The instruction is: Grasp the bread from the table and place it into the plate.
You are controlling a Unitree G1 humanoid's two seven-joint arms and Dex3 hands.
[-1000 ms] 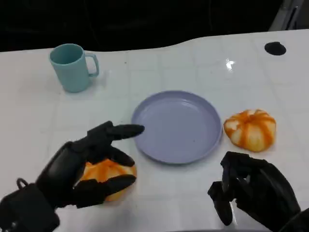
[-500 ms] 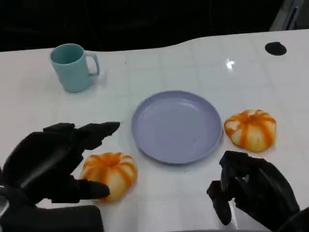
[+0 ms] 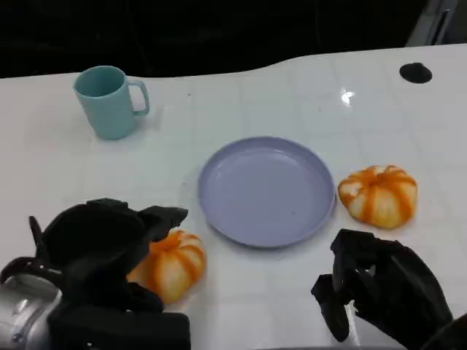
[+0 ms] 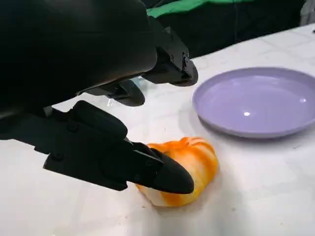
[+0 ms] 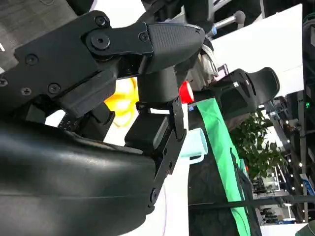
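Since a second ago the left hand [image 3: 98, 251] opened wider and came down, so its fingers [image 4: 162, 172] hang apart over the bread [image 3: 169, 264], not yet gripping it; right hand's [image 3: 383, 288] fingers stay curled, empty.

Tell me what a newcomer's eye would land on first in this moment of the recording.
Probably the two orange-striped bread rolls: one at the near left, with the left hand open over it, and the other bread roll lying just right of the empty purple plate at the table's middle. Next would be the teal mug standing at the far left, and the right hand with fingers curled at the near right.
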